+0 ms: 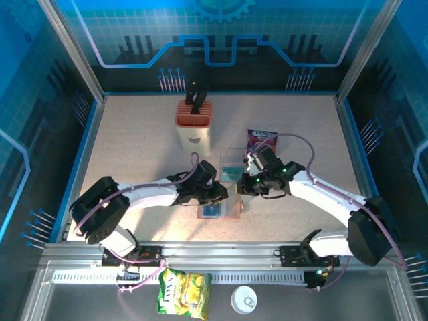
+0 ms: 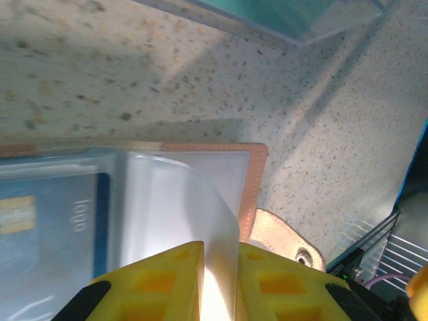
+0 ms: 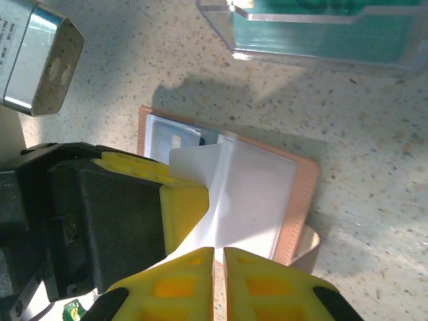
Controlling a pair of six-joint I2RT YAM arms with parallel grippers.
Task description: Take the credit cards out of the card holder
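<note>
**The left claw pinches the card holder's clear sleeve**

The left claw (image 2: 219,271) is closed on a clear sleeve (image 2: 180,200) of the card holder. The plastic leaf runs down into the narrow slot between its yellow fingers (image 2: 154,281). The right claw (image 3: 219,261) sits close beside it with its fingers nearly together. No part of the same curled leaf is drawn into their gap, so it holds nothing.

Directly beneath both claws, the card holder (image 3: 304,190) lies open and flat on the speckled worktop (image 3: 374,134). Its snap tab (image 2: 297,251) sticks out just beside the left claw's finger. In the left wrist view, a blue credit card (image 2: 53,214) sits in a pocket under the plastic, to the left of that claw.

Just beyond the holder, on the far side from both claws, a clear tray (image 3: 224,27) holds teal cards (image 3: 321,33). Farther out, an orange-topped knife block (image 1: 194,124) stands past the left claw. A purple snack packet (image 1: 263,140) lies past the right claw.
</note>
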